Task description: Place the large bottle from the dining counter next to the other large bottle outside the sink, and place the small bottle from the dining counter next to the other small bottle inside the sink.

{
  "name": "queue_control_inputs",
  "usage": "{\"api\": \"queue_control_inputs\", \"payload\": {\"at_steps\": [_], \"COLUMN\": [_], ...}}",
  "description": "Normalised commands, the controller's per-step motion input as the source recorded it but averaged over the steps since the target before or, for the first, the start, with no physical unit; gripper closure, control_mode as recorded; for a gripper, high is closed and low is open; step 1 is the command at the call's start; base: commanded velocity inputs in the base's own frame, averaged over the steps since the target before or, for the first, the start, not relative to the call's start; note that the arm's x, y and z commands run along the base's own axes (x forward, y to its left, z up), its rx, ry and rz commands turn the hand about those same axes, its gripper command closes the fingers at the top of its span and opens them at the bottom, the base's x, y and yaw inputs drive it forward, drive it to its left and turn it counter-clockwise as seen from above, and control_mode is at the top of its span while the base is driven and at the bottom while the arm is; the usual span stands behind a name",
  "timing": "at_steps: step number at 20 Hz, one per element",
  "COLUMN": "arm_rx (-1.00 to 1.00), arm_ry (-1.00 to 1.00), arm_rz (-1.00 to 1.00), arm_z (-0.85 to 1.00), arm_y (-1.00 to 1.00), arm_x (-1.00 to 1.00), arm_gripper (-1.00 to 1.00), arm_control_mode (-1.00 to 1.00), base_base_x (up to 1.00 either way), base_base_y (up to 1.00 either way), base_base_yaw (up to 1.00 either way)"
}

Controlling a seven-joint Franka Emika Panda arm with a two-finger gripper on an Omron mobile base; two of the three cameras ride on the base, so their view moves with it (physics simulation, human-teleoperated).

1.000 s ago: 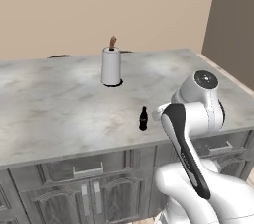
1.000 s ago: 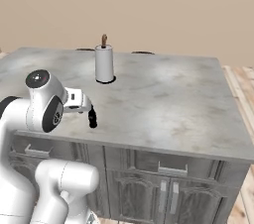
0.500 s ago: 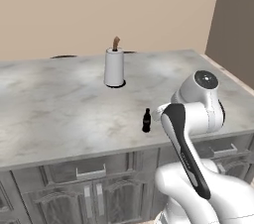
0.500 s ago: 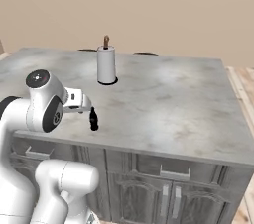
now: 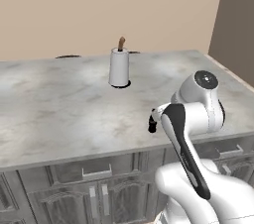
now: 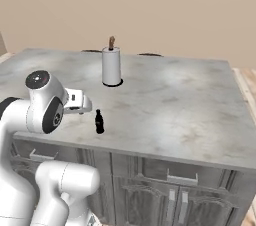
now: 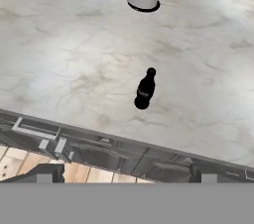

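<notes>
Small dark bottle (image 7: 145, 89) upright near front edge of grey marbled bench (image 7: 74, 59), well apart from white paper-towel roll (image 6: 111, 66). Rounded body, narrow neck, glossy; probably light, rigid, slippery, tippy. Best taken around the body. Tool short of bottle, holding nothing; opening impossible to judge.

The surface (image 5: 59, 104) looks like polished grey-white marble with darker veining and a soft sheen. The small bottle (image 7: 145, 89) standing on it is glossy black, like dark glass or plastic, with a faint highlight on its body. The paper towel roll (image 6: 111, 67) reads as matt white paper around a brown wooden-looking spindle, on a dark base. The cabinet fronts (image 6: 165, 195) below the surface are dull grey painted panels with pale metallic handles. The wall (image 5: 99, 5) behind is flat matt beige.
</notes>
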Motion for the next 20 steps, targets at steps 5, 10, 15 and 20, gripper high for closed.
{"api": "queue_control_inputs", "payload": {"at_steps": [5, 10, 15, 20], "arm_rx": [0.00, 0.00, 0.00, 0.00], "arm_ry": [0.00, 0.00, 0.00, 0.00], "arm_rz": [0.00, 0.00, 0.00, 0.00], "arm_z": [0.00, 0.00, 0.00, 0.00], "arm_y": [0.00, 0.00, 0.00, 0.00], "arm_x": [0.00, 0.00, 0.00, 0.00], "arm_gripper": [-1.00, -1.00, -1.00, -1.00], "arm_control_mode": [1.00, 1.00, 1.00, 1.00], "base_base_x": [0.36, 0.28, 0.24, 0.26], "base_base_y": [0.23, 0.18, 0.18, 0.15], "base_base_yaw": [0.00, 0.01, 0.01, 0.00]}}
